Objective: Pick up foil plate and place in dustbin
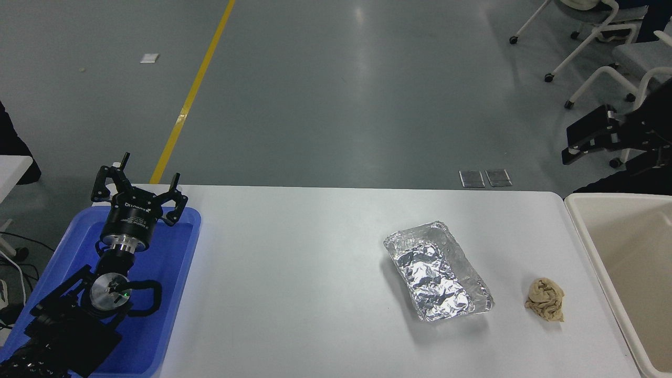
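Note:
The foil plate (438,270), a shiny crinkled silver tray with raised rims, lies on the white table (294,273), right of the middle, its long side running toward the lower right. The dustbin (593,247), cream-white with a beige inside, stands at the table's right end, partly cut off by the picture's edge. My left gripper (140,181) is parked at the lower left above a blue tray, its fingers spread open and empty. My right arm and gripper are partly in view at the upper right edge.
A small crumpled tan paper ball (546,299) lies between the foil plate and the dustbin. A blue plastic tray (173,273) sits at the table's left end under my left arm. White-framed chairs (604,42) stand on the floor at the far right.

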Motion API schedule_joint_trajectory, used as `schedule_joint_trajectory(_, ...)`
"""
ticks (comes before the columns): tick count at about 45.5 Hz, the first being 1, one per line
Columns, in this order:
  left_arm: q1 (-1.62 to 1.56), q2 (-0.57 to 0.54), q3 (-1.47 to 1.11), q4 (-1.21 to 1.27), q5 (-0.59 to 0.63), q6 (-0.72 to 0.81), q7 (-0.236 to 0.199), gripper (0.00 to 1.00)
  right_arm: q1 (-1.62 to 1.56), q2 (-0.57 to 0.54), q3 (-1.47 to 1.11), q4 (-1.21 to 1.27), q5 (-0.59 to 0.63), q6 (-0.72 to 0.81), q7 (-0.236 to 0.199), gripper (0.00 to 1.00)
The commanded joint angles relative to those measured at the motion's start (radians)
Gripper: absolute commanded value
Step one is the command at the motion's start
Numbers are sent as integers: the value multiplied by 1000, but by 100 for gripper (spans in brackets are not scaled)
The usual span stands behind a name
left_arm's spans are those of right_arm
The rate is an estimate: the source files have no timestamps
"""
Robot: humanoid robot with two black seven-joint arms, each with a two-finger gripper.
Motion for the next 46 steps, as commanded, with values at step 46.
schedule_joint_trajectory(46,0,0,-3,0,0,0,-1,100,-142,15,59,-71,-10,0,-1,100)
